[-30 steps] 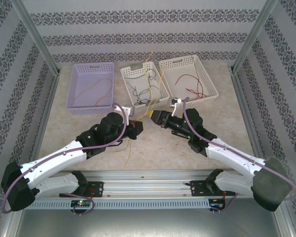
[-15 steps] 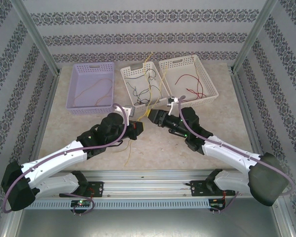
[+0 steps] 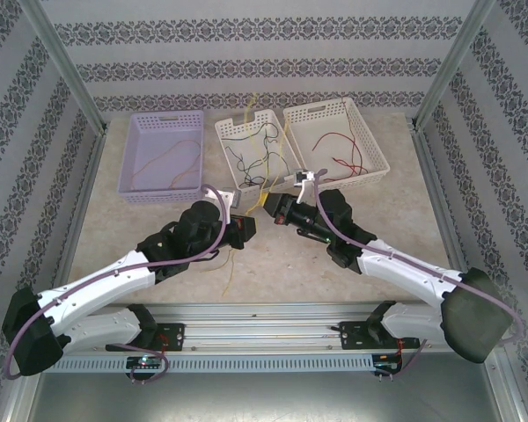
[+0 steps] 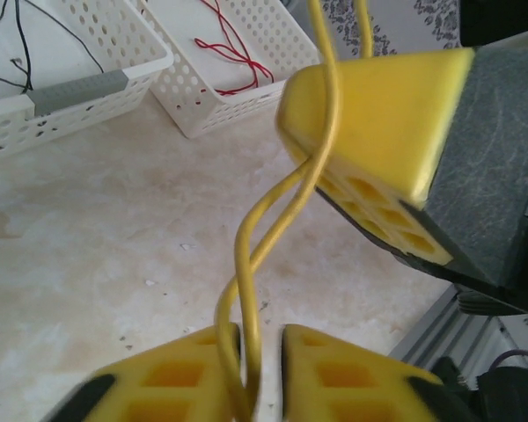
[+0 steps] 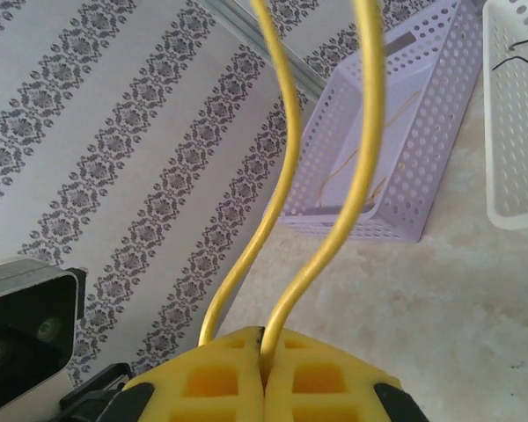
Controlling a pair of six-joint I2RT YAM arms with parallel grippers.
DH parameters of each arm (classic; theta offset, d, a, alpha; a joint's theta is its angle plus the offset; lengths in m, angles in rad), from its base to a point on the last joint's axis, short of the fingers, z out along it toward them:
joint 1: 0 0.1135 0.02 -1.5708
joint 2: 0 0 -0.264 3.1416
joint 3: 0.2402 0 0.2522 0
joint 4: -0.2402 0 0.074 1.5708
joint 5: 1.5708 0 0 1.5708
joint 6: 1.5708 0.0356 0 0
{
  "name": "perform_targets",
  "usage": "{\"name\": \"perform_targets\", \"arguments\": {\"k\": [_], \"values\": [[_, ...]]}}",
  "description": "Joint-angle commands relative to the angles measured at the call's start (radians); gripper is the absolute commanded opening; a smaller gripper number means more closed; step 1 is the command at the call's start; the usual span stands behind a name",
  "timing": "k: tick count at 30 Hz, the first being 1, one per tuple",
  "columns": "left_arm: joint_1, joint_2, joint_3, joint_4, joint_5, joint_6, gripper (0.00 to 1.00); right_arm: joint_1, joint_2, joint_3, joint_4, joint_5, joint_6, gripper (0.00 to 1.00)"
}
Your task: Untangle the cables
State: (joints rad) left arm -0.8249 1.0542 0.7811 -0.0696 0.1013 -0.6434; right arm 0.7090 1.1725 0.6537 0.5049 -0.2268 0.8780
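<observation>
A yellow cable (image 3: 266, 180) is held up in the air by both grippers; its tail (image 3: 231, 268) lies on the table. My right gripper (image 3: 268, 204) is shut on one strand of it (image 5: 356, 176), jaws pressed together (image 5: 264, 338). My left gripper (image 3: 249, 230) sits just below and left of the right one. Its jaws (image 4: 260, 338) stand slightly open, with two yellow strands (image 4: 255, 237) lying loose in the gap against the left finger. Black cables (image 3: 246, 158) stay tangled in the middle basket.
A purple basket (image 3: 163, 195) at the back left holds a tan cable (image 3: 163, 163). A white basket (image 3: 375, 145) at the back right holds a red cable (image 3: 339, 141). Bare table lies in front of the baskets, and patterned walls close in three sides.
My right gripper has moved left toward the left gripper and shut on the yellow cable. The left jaws have parted a little around it.
</observation>
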Motion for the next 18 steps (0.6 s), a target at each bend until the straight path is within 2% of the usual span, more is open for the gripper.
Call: {"name": "perform_targets", "arguments": {"k": [1, 3, 5, 13, 16, 18], "values": [[-0.01, -0.049, 0.041, -0.011, 0.008, 0.04, 0.34, -0.003, -0.046, -0.02, -0.008, 0.074, -0.038, 0.0], [-0.01, -0.061, 0.051, -0.026, 0.006, 0.055, 0.45, -0.007, -0.054, -0.026, -0.011, 0.078, -0.04, 0.0], [-0.01, -0.068, 0.064, -0.046, -0.003, 0.07, 0.52, -0.011, -0.059, -0.03, -0.016, 0.078, -0.041, 0.0], [0.01, -0.065, 0.078, -0.056, -0.034, 0.091, 0.63, -0.013, -0.029, -0.026, 0.001, 0.017, -0.049, 0.0], [0.03, -0.048, 0.089, -0.051, -0.039, 0.109, 0.7, -0.014, -0.02, -0.027, 0.008, -0.002, -0.051, 0.0], [0.057, -0.027, 0.106, -0.058, -0.04, 0.12, 0.71, -0.012, -0.014, -0.026, 0.013, -0.016, -0.052, 0.0]]}}
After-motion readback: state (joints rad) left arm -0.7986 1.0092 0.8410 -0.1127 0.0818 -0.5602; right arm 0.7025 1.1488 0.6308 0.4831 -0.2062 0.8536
